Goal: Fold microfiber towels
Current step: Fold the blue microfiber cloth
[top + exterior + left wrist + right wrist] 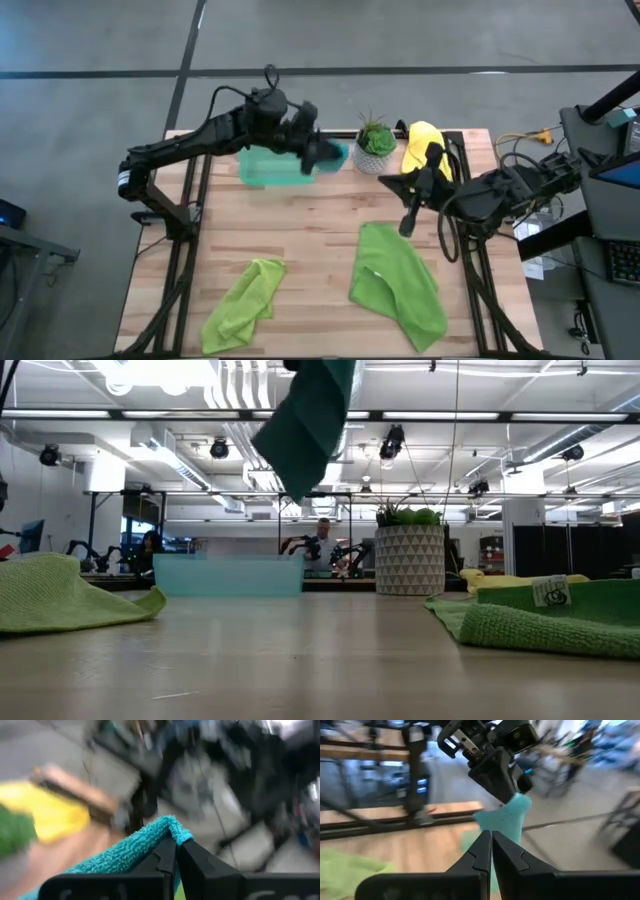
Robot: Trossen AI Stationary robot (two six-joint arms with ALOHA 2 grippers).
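1. Lying crumpled at the near left of the table (310, 215): one lime green towel (243, 303), untouched.
2. Hanging in the air at the far left-centre, over the see-through tray (262, 172): the teal towel (305, 422), pinched at one edge by the left gripper (175, 845), fingers clamped together on the cloth.
3. Drooping limp from that single pinch, so judging it soft, light and floppy; likely needing a hold at two corners to spread flat for folding.
4. Lying half-spread at the near right-centre: a second lime green towel (397, 283).
5. Standing at the far edge: a small potted plant (375, 143), with the yellow towel (421, 146) bunched just beside it.
6. Hovering near the yellow towel at the right: the right gripper (489, 842), fingers pressed together, gripping nothing visible.
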